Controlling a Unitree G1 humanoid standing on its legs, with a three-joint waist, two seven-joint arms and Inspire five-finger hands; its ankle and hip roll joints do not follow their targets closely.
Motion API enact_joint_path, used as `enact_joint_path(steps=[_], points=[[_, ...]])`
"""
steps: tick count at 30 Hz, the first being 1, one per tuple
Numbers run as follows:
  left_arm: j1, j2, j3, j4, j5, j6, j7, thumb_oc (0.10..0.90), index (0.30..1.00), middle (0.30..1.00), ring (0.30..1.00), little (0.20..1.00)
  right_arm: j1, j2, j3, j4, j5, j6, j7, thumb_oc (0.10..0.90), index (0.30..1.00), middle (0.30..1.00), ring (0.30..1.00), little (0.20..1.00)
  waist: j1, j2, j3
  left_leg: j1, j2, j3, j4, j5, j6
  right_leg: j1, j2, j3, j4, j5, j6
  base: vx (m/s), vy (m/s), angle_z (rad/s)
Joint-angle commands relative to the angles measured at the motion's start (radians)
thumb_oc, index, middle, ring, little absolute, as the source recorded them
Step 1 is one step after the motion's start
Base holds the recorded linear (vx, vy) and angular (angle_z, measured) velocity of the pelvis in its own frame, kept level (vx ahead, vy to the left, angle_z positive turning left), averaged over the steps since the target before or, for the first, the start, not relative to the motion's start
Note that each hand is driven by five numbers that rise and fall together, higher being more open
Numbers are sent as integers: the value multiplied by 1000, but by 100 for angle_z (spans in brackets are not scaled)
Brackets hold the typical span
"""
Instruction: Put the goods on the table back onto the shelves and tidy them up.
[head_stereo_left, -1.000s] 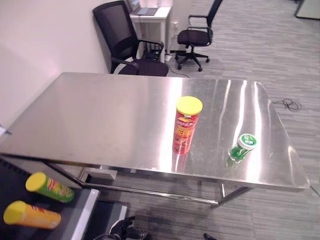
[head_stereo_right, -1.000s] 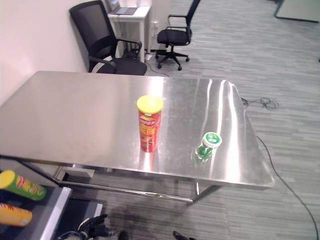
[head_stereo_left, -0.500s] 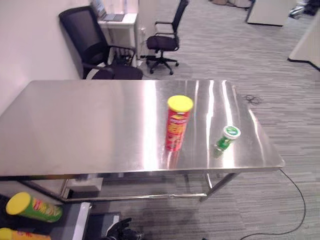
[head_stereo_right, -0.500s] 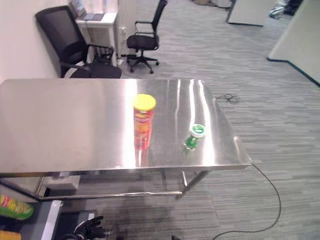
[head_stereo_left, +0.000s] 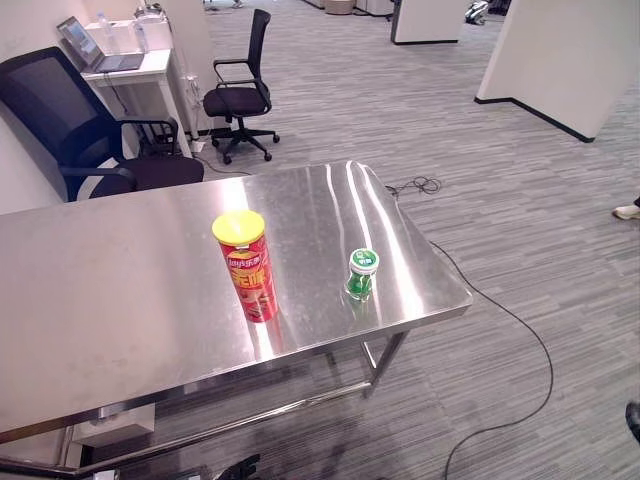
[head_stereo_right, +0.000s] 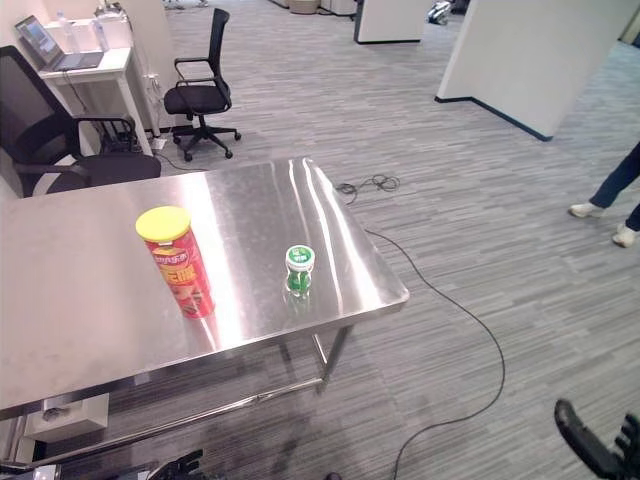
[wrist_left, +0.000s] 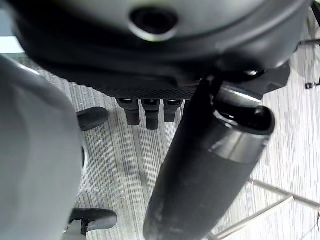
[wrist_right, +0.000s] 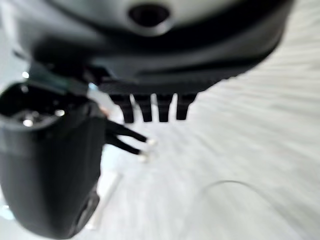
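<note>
A tall red can with a yellow lid (head_stereo_left: 250, 272) stands upright on the steel table (head_stereo_left: 100, 290). To its right, apart from it, a small green jar with a white and green cap (head_stereo_left: 362, 275) stands near the table's right end. My left hand (wrist_left: 150, 55) hangs low over the carpet with relaxed fingers (wrist_left: 150, 112) and holds nothing. My right hand (head_stereo_right: 588, 450) hangs at the lower right, well away from the table. In the right wrist view its fingers (wrist_right: 150, 107) are relaxed and empty.
Behind the table stand a large black office chair (head_stereo_left: 70, 130), a smaller one (head_stereo_left: 240, 95) and a white desk with a laptop (head_stereo_left: 115, 65). A black cable (head_stereo_left: 520, 330) runs over the carpet right of the table. A person's legs (head_stereo_right: 612, 190) show at far right.
The camera has swung to the right, so the shelf with its cans has left the picture at lower left. The can and the jar have not moved on the table.
</note>
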Motion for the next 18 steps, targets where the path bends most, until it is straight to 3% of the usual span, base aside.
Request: enact_joint_path(steps=[1, 7, 11, 14, 18], points=[[-81, -2, 13, 46, 42, -33, 12, 800, 900, 900, 900, 900, -83, -53, -121, -138, -89, -132, -95, 800, 900, 900, 900, 900, 30, -14, 31, 19, 64, -23, 8, -37, -31, -17, -59, 46, 34, 57, 50, 0, 0, 0], [-85, 1, -22, 27, 72, -30, 15, 800, 900, 900, 900, 900, -172, -112, -142, -373, -167, -160, -105, 800, 900, 900, 900, 900, 57, -20, 21, 16, 69, -35, 8, -34, -29, -6, -56, 33, 29, 52, 45, 14, -9, 1], [-89, 5, -63, 12, 80, -26, 7, 800, 900, 900, 900, 900, -279, -178, -53, -413, -115, -169, -52, 800, 900, 900, 900, 900, 98, -27, 18, 15, 72, -51, 8, -33, -32, 11, -55, 6, 23, 45, 43, 2, -15, 7], [-98, 5, -95, 16, 92, -22, 10, 800, 900, 900, 900, 900, -377, -191, 79, -470, -94, -167, -9, 800, 900, 900, 900, 900, 140, -33, 13, 13, 73, -65, 8, -31, -34, 26, -55, -16, 18, 40, 42, 13, -21, 26], [-97, 11, -107, 5, 97, -21, 13, 800, 900, 900, 900, 900, -428, -198, 143, -511, -81, -158, 28, 800, 900, 900, 900, 900, 163, -36, 9, 11, 74, -75, 8, -28, -35, 33, -54, -29, 16, 35, 40, 11, -12, 20]])
